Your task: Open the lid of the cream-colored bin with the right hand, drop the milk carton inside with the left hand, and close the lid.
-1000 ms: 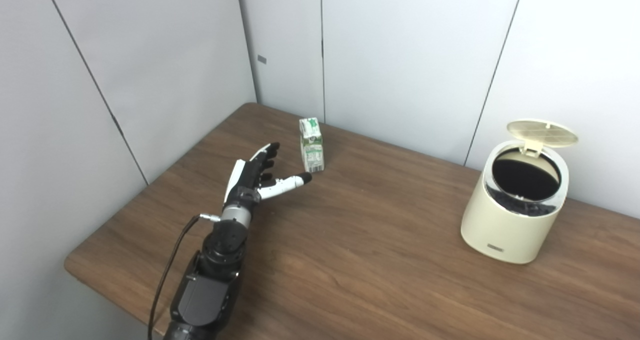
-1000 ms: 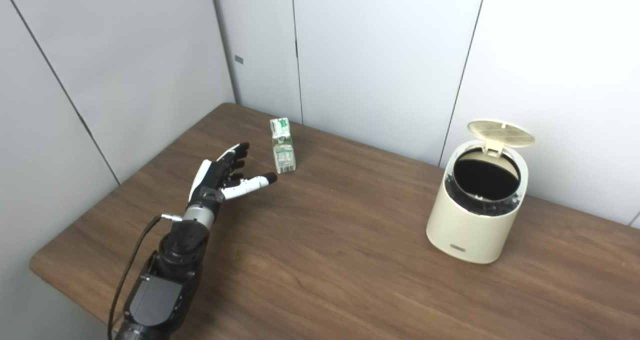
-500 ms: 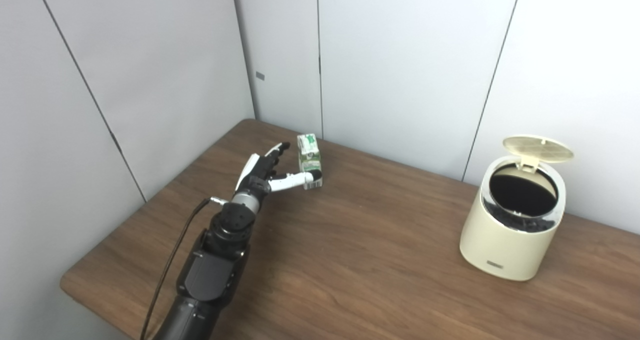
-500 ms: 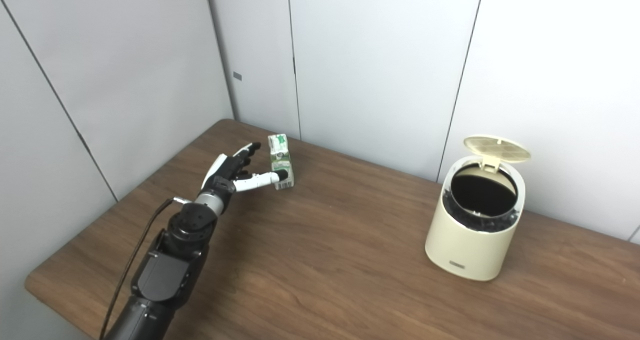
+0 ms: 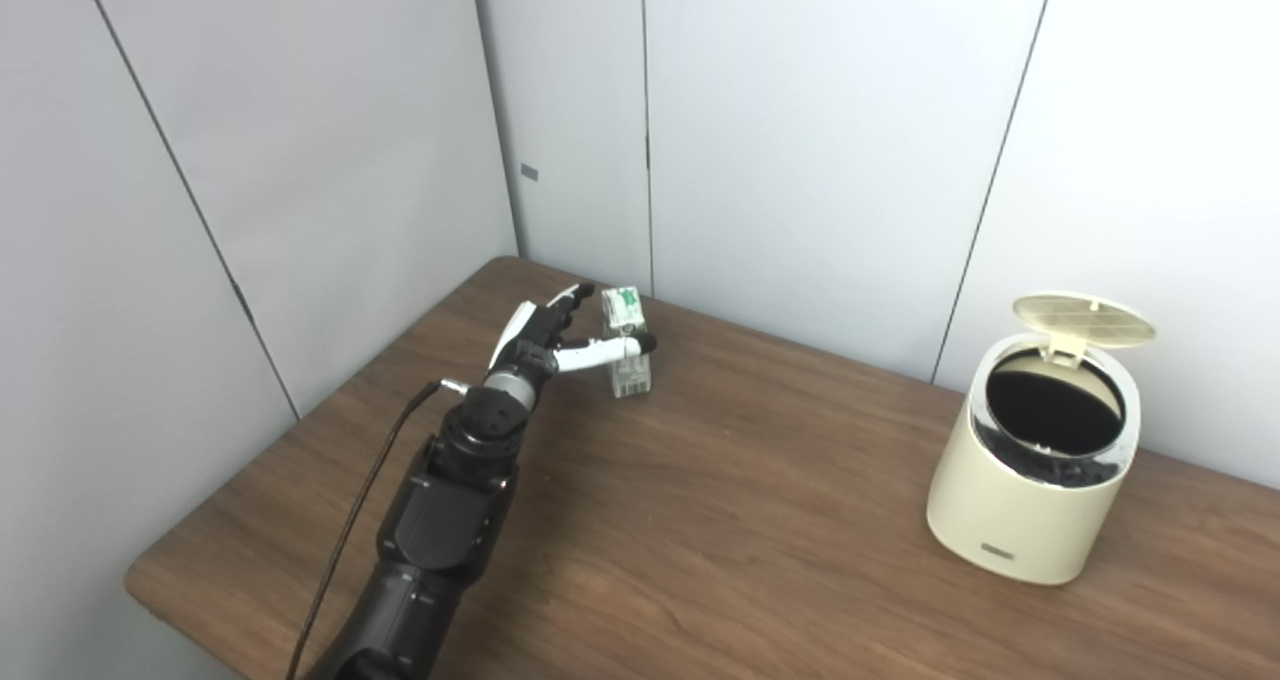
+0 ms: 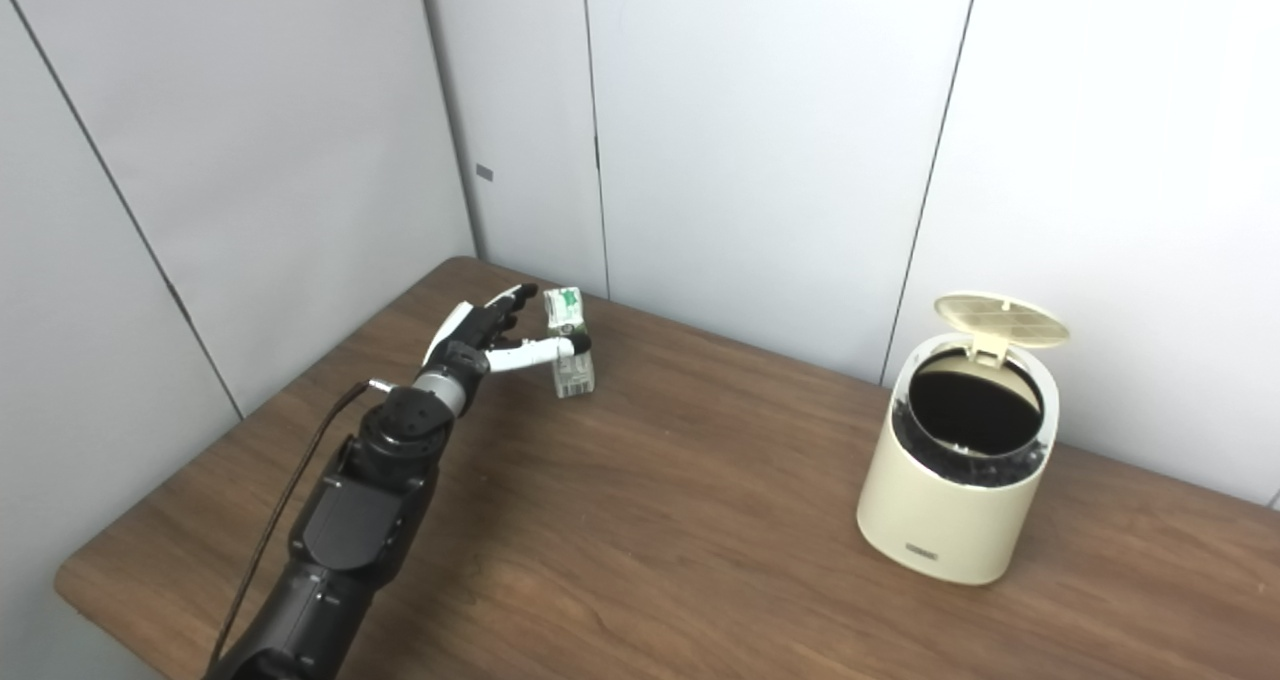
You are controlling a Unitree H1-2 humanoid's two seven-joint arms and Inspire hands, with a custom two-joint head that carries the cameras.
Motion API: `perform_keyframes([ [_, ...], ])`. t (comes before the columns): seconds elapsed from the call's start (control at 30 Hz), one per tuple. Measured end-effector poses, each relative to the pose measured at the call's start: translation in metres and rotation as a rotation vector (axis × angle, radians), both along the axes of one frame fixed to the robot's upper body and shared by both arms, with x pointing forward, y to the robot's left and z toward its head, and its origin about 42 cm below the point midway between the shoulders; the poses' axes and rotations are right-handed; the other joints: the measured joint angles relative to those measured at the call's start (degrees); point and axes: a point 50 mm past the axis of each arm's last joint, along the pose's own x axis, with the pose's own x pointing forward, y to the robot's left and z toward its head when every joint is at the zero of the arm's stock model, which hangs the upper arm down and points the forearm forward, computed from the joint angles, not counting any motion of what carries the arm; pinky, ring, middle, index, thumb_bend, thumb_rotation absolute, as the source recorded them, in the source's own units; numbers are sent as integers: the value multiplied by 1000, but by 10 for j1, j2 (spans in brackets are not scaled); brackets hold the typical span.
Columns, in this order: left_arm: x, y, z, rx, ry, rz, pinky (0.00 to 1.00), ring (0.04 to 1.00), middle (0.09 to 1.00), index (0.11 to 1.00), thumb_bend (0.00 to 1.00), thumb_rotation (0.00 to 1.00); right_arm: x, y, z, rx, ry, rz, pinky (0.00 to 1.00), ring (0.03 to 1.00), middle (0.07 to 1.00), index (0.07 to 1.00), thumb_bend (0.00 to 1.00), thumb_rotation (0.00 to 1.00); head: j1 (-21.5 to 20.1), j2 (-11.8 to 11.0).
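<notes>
the left arm comes up from the bottom and reaches far out to the carton. it is black and long, with a thin wire hanging along its side. the left hand is at the end of it, just beside the carton. the hand is spread out, not a fist. the thumb is white with a black tip, and it lies across the front of the carton. the fingers point up along the carton's left side. the carton sits between thumb and fingers, but they have not squeezed in on it, so the hand is not holding it. the right hand does not show in either view.

the carton is small, white and green. it stands on the table, upright or nearly so, close to the back wall.

the bin is well apart from the carton, far off to its right. it is cream and round, and it stands on the table too. its lid is up, tipped back at the far side of the bin. the inside looks black.

the table is dark brown wood. the carton is near the table's far corner, where two pale grey walls meet. the walls have thin dark lines running down them. a tiny grey tag is on the wall, above the carton.
</notes>
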Motion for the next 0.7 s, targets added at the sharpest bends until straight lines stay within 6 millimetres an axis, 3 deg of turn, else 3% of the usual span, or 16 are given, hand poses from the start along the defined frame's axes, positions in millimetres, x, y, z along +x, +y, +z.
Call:
perform_keyframes([
  [0.07,2,1,0,16,15,-2,937,993,1000,1000,1000,335,0,0,0,4,-2,3,337,503,562,487,486,163,-2,0],
  [0.1,3,2,0,24,19,-3,946,997,1000,1000,1000,324,1,0,0,5,-3,4,325,478,558,480,489,66,-2,0],
  [0.2,8,2,0,26,33,-4,932,991,999,1000,1000,312,1,1,0,1,1,4,310,460,556,478,491,6,-5,-1],
  [0.37,13,2,-3,55,71,-13,829,927,947,1000,1000,274,0,2,1,-21,1,7,339,481,557,496,471,0,-11,0],
  [0.43,14,2,-5,75,86,-13,776,866,880,943,1000,191,0,3,1,-24,2,8,341,483,553,495,470,0,-12,1],
  [0.57,15,-2,-6,97,93,-18,793,838,846,850,1000,35,-1,3,1,-28,6,7,342,483,552,495,470,0,-14,2],
  [0.7,16,-5,-6,116,100,-29,838,847,849,848,971,1,-2,3,0,-24,6,7,341,482,546,492,470,0,-18,1],
])
